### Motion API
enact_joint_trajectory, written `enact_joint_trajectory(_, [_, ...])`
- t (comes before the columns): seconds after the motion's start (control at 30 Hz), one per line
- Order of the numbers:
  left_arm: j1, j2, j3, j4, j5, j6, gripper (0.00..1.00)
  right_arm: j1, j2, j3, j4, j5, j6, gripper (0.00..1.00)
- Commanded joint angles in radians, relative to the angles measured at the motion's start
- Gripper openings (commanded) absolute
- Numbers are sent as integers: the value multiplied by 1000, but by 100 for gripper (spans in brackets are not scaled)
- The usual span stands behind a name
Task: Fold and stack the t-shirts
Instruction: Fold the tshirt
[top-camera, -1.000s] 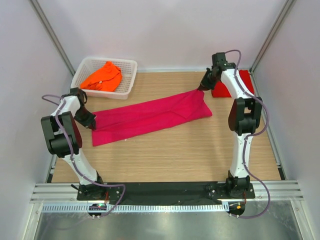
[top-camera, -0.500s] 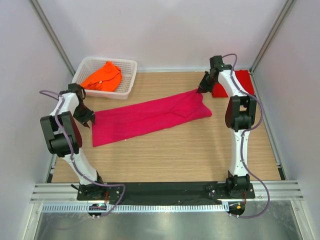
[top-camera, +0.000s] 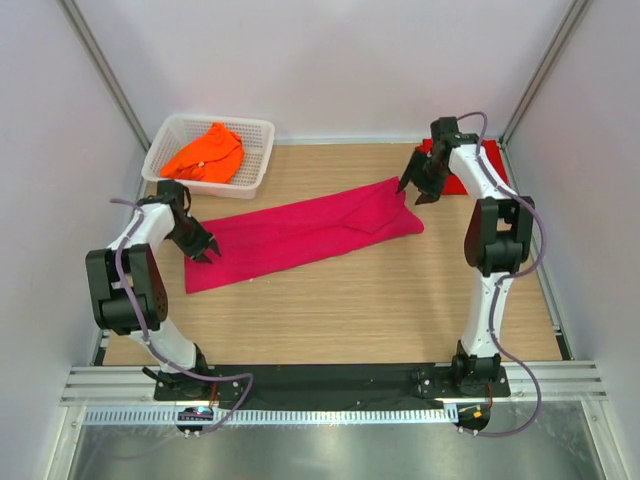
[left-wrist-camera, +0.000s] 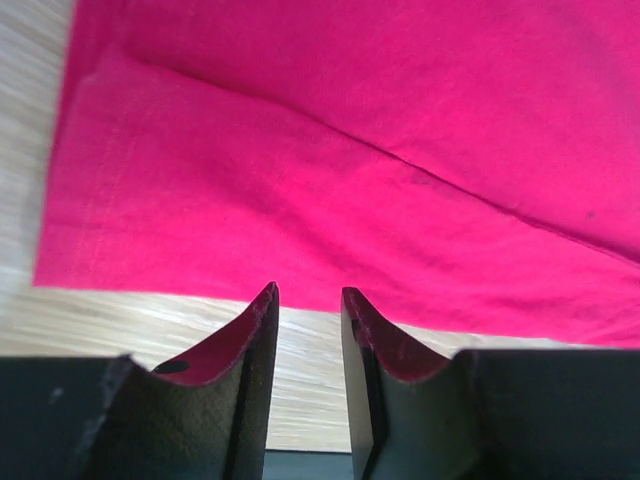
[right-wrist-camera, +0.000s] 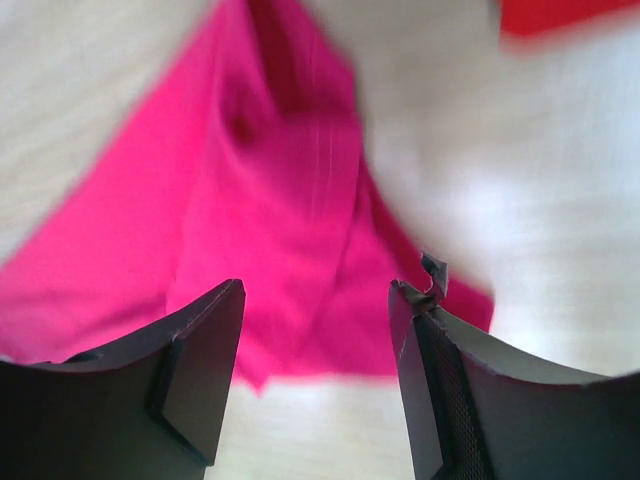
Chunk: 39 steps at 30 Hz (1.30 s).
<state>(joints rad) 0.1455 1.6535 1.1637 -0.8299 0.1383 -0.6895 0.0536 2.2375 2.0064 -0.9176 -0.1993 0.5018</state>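
Empty pincers over the magenta-pink t-shirt (top-camera: 300, 232)
Left gripper (left-wrist-camera: 305, 293) stands narrowly open, right gripper (right-wrist-camera: 318, 288) wide open; nothing lies between either pair of jaws.

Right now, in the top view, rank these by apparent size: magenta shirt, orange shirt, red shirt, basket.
1. magenta shirt
2. basket
3. orange shirt
4. red shirt, rank unsure: the right arm covers part of it.
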Motion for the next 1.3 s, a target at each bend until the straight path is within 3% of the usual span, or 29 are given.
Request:
enact_joint_trajectory(0.0, [5,38,-21,58,83,41,31,63,-239,-174,55,-23,-19,66])
enact_joint_trajectory(0.13, [8,75,-53,61,75,51,31,72,-303,-430,231,-193,107,58])
enact_joint_trajectory(0.23, [6,91,-76,84,70,54,30,74,-335,-535,344,-193,129,46])
enact_joint_trajectory(0.4, [11,135,-79,86,92,59,29,48,-296,-560,361,-193,66,17])
enact_joint_trajectory(0.53, [40,161,-88,69,52,74,28,29,-263,-603,353,-161,32,10])
enact_joint_trajectory(0.9, [92,144,-182,52,67,110,27,-9,-303,-824,408,-114,8,10])
enact_joint_trajectory(1.1, [92,48,-190,25,121,134,30,-9,-308,-724,323,-25,-58,17])
enact_joint_trajectory(1.27, [86,-3,-245,29,185,128,34,-11,-194,-537,250,29,-86,24])
